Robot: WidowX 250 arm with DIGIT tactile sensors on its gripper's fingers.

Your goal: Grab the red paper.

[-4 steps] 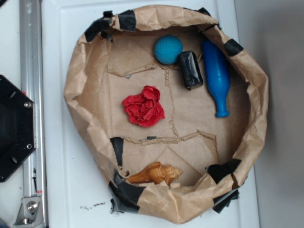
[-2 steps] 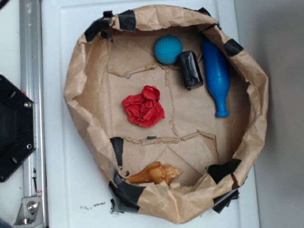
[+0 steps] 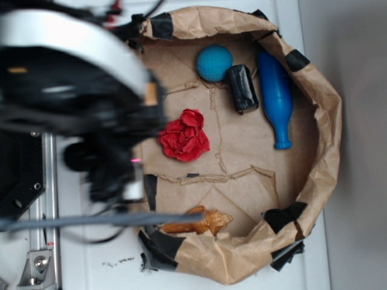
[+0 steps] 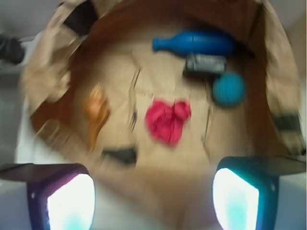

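Observation:
The red paper is a crumpled, rose-like bright red wad lying on the brown paper floor, left of centre. It also shows in the wrist view, ahead of the jaws and well clear of them. My arm is a blurred dark mass over the left rim of the lining, to the left of the red paper. My gripper is open and empty, with its two fingers wide apart at the bottom of the wrist view.
A brown paper lining with raised walls holds everything. A blue ball, a black roll and a blue pin lie at the back right. A tan shell lies at the front. A metal rail runs on the left.
My arm, out of view before, has swung in fast from the left and now covers the left rim. The red paper and the other objects have not moved.

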